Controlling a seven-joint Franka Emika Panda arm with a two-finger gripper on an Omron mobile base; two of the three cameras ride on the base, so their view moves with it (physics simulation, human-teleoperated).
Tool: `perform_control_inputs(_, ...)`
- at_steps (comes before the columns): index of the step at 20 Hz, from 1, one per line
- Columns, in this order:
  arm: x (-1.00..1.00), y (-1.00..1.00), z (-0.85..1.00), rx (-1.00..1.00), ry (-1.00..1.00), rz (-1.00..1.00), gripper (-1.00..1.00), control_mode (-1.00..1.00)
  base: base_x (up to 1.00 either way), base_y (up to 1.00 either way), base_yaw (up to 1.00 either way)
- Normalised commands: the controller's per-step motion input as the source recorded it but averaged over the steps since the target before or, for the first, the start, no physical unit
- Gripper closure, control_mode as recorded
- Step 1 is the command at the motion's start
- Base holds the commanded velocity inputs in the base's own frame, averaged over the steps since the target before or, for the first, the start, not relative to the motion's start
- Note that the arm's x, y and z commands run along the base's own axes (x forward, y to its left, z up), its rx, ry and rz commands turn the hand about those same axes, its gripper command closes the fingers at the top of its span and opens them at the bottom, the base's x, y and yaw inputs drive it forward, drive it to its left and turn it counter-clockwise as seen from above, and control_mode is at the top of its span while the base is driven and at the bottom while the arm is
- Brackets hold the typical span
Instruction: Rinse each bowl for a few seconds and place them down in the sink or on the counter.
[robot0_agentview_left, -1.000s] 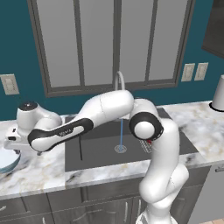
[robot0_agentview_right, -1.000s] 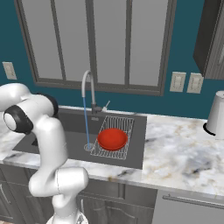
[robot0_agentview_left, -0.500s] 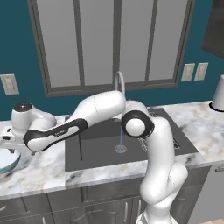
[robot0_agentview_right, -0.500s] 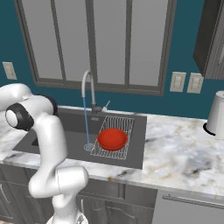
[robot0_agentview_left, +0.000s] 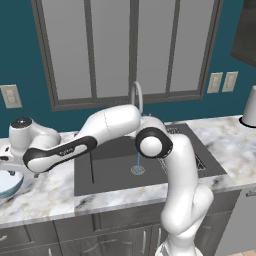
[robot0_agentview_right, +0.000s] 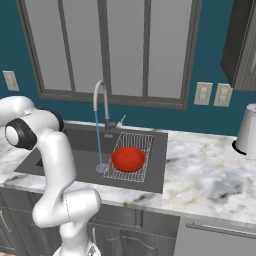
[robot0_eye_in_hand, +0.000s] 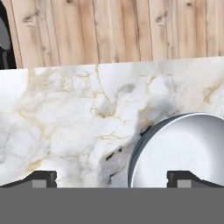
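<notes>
The pale blue-grey bowl (robot0_agentview_left: 7, 183) sits on the marble counter (robot0_agentview_left: 45, 190) at the far left, left of the sink (robot0_agentview_left: 110, 170). In the hand view my gripper (robot0_eye_in_hand: 113, 177) hangs open just above the bowl (robot0_eye_in_hand: 183, 148). The bowl's left rim lies between the fingertips (robot0_eye_in_hand: 41, 177), and the right tip stands over its whitish inside. The glossy red bowl (robot0_agentview_right: 128, 158) rests on the wire rack (robot0_agentview_right: 142, 145) inside the sink (robot0_agentview_right: 75, 150). Water (robot0_agentview_right: 99, 145) runs from the curved tap (robot0_agentview_right: 100, 97) down to the drain.
My arm stretches across the sink's left half towards the counter's end. A white jar (robot0_agentview_right: 247, 131) stands far right on the counter (robot0_agentview_right: 200, 175). Beyond the counter edge in the hand view lies wooden floor (robot0_eye_in_hand: 113, 30).
The arm has reached a little further left and lower, bringing the hand over the pale bowl. The red bowl and the running water are unchanged.
</notes>
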Motion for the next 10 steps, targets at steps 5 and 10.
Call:
perform_control_inputs(5,0.00,0.00,-0.15,0.00,0.00,-0.01,-1.00,-1.00,0.00,0.00,0.00)
perform_control_inputs(10,0.01,0.00,-0.20,0.00,0.00,-0.01,-1.00,-1.00,0.00,0.00,0.00)
